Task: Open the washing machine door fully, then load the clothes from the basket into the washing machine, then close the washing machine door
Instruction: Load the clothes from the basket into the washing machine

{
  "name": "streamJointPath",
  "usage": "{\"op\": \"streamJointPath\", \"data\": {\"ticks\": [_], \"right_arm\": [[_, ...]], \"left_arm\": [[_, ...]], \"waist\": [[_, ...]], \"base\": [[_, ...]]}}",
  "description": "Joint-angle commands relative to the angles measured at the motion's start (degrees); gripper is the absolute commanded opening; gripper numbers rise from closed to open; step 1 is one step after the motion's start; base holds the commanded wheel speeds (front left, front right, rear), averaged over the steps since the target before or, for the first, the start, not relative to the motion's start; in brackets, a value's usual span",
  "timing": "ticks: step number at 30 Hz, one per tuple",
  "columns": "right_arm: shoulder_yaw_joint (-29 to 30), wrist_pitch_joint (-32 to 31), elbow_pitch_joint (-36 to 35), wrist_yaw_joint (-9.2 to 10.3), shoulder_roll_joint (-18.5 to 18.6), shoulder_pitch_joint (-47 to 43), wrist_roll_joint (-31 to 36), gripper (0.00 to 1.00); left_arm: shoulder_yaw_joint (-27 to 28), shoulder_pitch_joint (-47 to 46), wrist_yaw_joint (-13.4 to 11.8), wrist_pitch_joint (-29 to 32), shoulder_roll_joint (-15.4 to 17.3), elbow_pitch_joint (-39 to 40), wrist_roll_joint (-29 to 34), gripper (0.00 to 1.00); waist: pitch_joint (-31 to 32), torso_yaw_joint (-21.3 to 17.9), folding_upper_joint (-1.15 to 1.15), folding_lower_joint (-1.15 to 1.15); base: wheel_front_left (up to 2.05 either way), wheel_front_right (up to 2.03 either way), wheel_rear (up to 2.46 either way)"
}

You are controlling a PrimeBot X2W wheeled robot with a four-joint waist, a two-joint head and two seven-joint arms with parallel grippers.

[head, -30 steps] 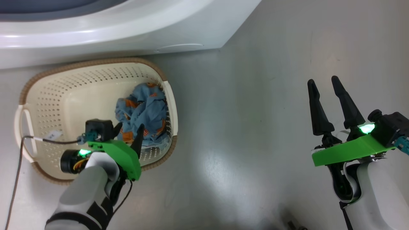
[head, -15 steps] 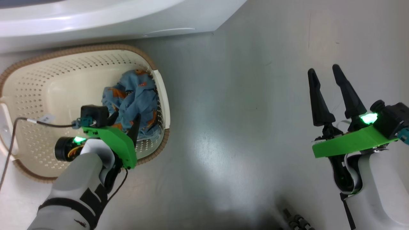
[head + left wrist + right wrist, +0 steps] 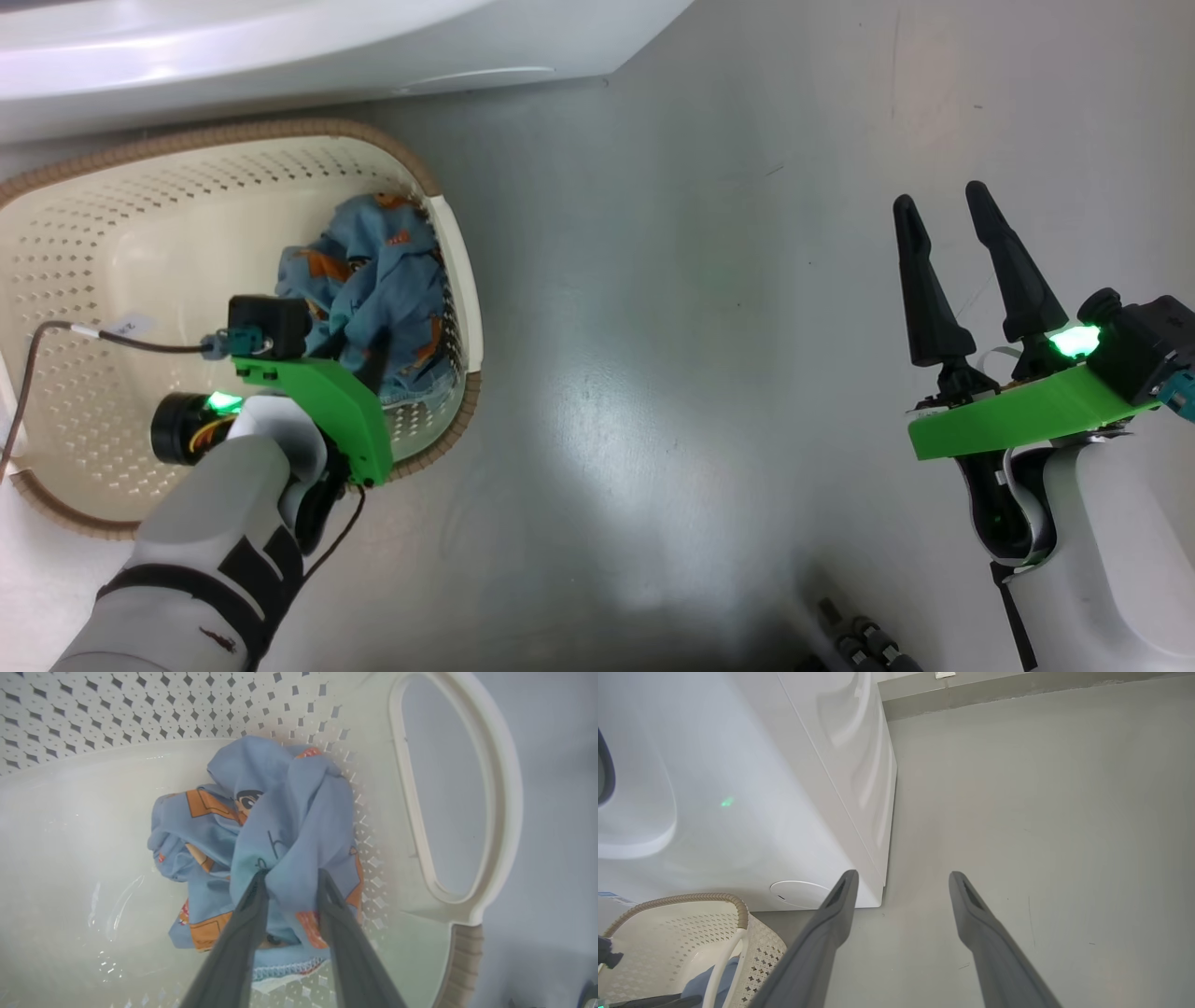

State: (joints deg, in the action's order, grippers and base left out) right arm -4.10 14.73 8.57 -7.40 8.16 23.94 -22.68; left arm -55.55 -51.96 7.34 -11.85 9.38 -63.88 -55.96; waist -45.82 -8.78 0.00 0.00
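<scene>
Grey floor [image 3: 653, 373] is seen at frame right, the right gripper [image 3: 939, 196] held apart over it; at centre left, clothes [image 3: 383, 280] in the basket [image 3: 140, 215], below the washer [image 3: 280, 56], are pinched by the left gripper [image 3: 290, 873]

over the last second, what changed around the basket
The left gripper has dipped deeper into the basket and its fingers have narrowed from wide apart onto a fold of the denim-blue garment, which now bunches between them. The head camera shifted, so basket and washing machine only seem to slide. The garment's place and the open right gripper above the floor are unchanged.
</scene>
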Motion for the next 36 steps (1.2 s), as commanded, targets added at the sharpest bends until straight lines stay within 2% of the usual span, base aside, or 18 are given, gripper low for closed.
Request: {"op": "streamJointPath", "data": {"ticks": [1,7,20,27,36], "right_arm": [[-1.04,0.27,-1.39,-0.09,0.40,-1.18,0.83,1.00],[-0.74,0.27,-1.24,-0.09,0.51,-1.45,1.11,1.00],[-0.90,0.27,-0.09,-0.09,0.98,-2.51,1.18,1.00],[-0.78,0.27,1.05,-0.09,1.48,-4.28,1.00,1.00],[-0.64,0.27,2.12,-0.09,2.16,-6.78,0.87,1.00]], "left_arm": [[-0.26,0.15,0.14,-0.22,1.75,0.73,-1.32,0.00],[-2.90,0.60,0.14,-0.73,1.84,1.38,-5.22,0.00],[-3.43,3.79,0.14,-3.08,2.48,1.30,-10.41,0.00],[3.06,6.80,0.14,-3.13,3.75,3.98,-6.98,0.00],[14.83,12.45,0.14,-3.14,4.35,8.71,2.29,0.00]], "waist": [[0.14,0.00,0.00,0.00],[1.55,0.57,0.00,0.00],[8.20,3.44,0.00,0.00],[13.47,5.20,0.00,0.00],[19.40,6.90,0.00,0.00]], "base": [[0.00,0.00,0.00],[0.00,0.00,0.00],[0.00,0.00,0.00],[0.00,0.00,0.00],[0.00,0.00,0.00]]}}
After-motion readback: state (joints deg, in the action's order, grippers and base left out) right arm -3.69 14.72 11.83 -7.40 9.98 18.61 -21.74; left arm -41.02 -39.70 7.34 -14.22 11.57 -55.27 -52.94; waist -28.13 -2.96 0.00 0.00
